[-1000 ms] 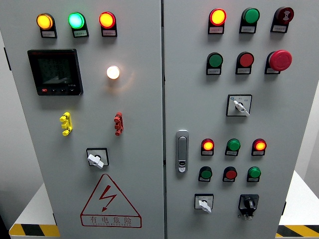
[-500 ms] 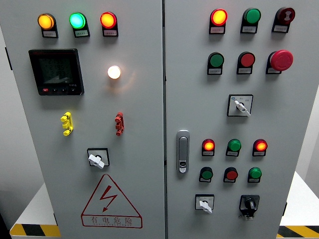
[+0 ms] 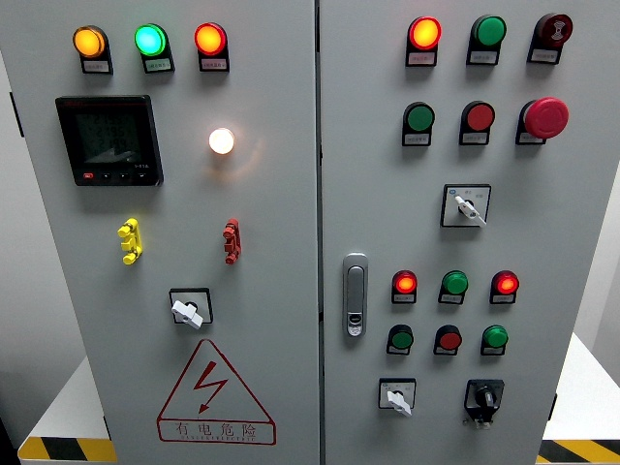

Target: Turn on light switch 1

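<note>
A grey electrical cabinet with two doors fills the head view. The left door (image 3: 271, 242) carries a white rotary selector switch (image 3: 189, 308), a lit white lamp (image 3: 221, 140), a yellow toggle (image 3: 129, 240) and a red toggle (image 3: 231, 240). On the right door (image 3: 572, 242) are further rotary selectors, one in the upper part (image 3: 466, 205), one white at the bottom (image 3: 396, 395) and one black beside it (image 3: 483, 397). No label naming switch 1 is readable. Neither of my hands shows in the picture.
Orange, green and red indicator lamps (image 3: 149, 40) glow at the top left above a dark meter display (image 3: 108, 139). Push buttons, a red emergency stop (image 3: 545, 116) and a door handle (image 3: 356, 294) sit on the right door. A hazard triangle (image 3: 214, 392) is low on the left door.
The whole view has shifted by a few pixels; nothing on the panel has changed and no hand has come in.
</note>
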Tool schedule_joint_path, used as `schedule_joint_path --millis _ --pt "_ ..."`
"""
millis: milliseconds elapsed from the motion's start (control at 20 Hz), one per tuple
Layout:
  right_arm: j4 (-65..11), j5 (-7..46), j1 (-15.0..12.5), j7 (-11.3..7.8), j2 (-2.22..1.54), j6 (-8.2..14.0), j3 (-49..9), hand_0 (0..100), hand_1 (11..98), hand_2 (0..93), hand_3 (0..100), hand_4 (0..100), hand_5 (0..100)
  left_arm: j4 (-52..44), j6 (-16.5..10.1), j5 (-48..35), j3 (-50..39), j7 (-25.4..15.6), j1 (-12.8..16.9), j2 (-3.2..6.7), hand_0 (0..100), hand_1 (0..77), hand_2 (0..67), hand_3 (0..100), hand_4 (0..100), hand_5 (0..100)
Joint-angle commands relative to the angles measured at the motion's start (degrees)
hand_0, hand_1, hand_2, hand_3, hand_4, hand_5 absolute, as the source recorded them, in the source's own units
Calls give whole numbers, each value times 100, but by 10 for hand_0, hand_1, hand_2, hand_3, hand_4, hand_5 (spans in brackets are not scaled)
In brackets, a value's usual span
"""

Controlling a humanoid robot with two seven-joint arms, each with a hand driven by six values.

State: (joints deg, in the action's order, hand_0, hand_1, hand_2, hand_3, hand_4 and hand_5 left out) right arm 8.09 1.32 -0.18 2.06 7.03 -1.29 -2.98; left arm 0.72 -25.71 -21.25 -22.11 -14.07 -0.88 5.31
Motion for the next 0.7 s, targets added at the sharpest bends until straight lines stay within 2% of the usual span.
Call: schedule_joint_path --millis 0,50,150,350,450,550,650 --pt "0 0 1 -4 0 -3 0 0 198 0 198 194 104 -168 223 427 383 622 0 -152 0 2 99 21 52 190" --pt "0 0 1 -4 0 -3 0 0 200 0 198 194 104 -177 425 489 392 868 9 -222 0 0 90 0 24 152" --pt "0 0 1 -4 0 -3 0 0 200 0 198 194 104 -168 698 490 418 985 26 -328 0 0 66 0 0 94" --pt "0 0 1 -4 0 -3 -9 0 202 0 198 194 104 -168 795 490 523 1134 26 -504 0 0 37 0 0 0" --pt "0 0 1 5 0 -3 0 0 202 0 198 195 104 -168 866 490 524 1170 26 -539 0 0 24 0 0 0" --pt "0 0 1 -4 0 -3 -9 0 202 0 198 195 104 -168 980 490 524 1161 26 -627 0 0 13 0 0 0" --pt "0 0 1 -4 0 6 -9 0 201 0 198 195 104 -168 1103 490 576 1161 26 -645 0 0 0 0 0 0"
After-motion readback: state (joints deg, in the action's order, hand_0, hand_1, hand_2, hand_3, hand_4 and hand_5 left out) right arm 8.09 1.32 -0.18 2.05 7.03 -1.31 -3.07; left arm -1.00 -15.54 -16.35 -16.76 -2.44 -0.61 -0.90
